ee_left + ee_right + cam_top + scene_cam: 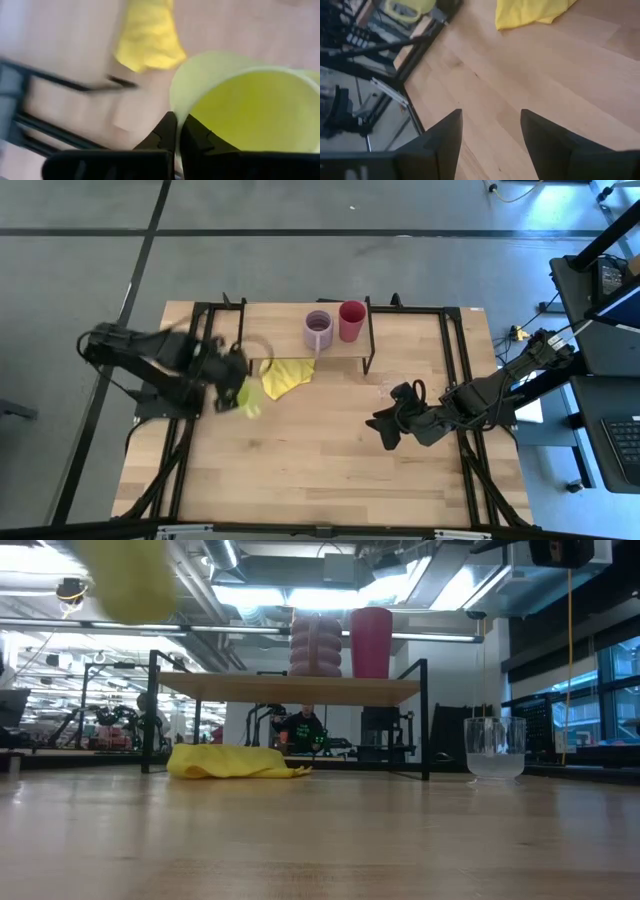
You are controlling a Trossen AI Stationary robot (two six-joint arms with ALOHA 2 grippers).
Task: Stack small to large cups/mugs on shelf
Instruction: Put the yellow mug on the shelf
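The left gripper hangs over the left part of the wooden table, its fingers clenched on the rim of the lime-yellow mug, one finger inside the wall and one outside as the left wrist view shows it; in the low view the mug rides high above the tabletop, so it is lifted clear of the wood. The relation that counts now is the mug's way to the shelf: the board lies beyond and to the right of the left gripper, with the lilac mug and the red cup standing side by side on its right half, nearly touching, and the bare stretch of board on the left of the lilac mug is the nearer part. The left arm is plainly the closer one for that placement. A yellow cloth lies on the table just under the shelf's front edge, between the gripper and the board. The right gripper waits over the right middle of the table with its fingers spread and nothing between them. The small clear glass stands on the table at the right, seen plainly only in the low view; from above it is too faint to fix. The lime-yellow mug's handle can be made out in the right wrist view, and motion blurs the left arm.
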